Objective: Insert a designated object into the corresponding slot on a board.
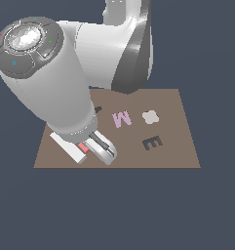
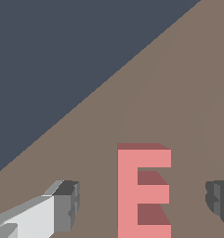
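The salmon-red E block (image 2: 141, 193) lies flat on the brown board (image 2: 178, 93), and only a small red patch of it (image 1: 83, 147) shows under the hand in the exterior view. My gripper (image 2: 143, 200) is open, with one finger (image 2: 67, 204) on each side of the block and a gap to each; neither touches it. In the exterior view the gripper (image 1: 92, 149) is low over the board's near corner on that view's left. The dark E-shaped slot (image 1: 152, 143) sits on the board (image 1: 182, 156) to the exterior view's right of the gripper.
A pale purple M (image 1: 121, 118) and a pale flower-shaped patch (image 1: 150, 117) lie on the board behind the slot. A small dark cutout (image 1: 98, 109) is partly hidden by the arm (image 1: 50, 83), which covers much of the board's left part. The board edge (image 2: 99, 90) runs close by.
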You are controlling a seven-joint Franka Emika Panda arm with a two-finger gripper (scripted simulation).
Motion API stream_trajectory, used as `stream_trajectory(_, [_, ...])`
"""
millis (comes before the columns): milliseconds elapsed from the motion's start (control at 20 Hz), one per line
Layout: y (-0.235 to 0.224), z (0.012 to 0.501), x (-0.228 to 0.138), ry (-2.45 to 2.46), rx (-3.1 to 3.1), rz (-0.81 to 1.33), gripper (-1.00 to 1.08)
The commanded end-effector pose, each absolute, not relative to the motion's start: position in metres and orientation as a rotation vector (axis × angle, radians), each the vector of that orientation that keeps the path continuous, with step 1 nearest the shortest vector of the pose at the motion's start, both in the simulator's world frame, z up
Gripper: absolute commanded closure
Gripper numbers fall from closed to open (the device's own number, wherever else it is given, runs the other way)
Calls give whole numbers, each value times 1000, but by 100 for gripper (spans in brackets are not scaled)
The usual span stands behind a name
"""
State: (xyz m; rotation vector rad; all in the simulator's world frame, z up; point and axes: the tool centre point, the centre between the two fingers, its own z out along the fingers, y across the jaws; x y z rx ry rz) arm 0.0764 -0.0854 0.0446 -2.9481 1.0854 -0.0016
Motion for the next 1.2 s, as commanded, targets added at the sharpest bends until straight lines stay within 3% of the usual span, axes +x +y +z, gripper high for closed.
stream_trajectory(0, [-85, 36, 76, 1086, -2948, 0, -92])
stream_trajectory(200, [-85, 30, 76, 1087, -2948, 0, -92])
stream_trajectory(250, [-85, 30, 76, 1087, -2948, 0, 108])
stream_trajectory(1150, [-84, 30, 80, 1028, -2969, 0, 108])
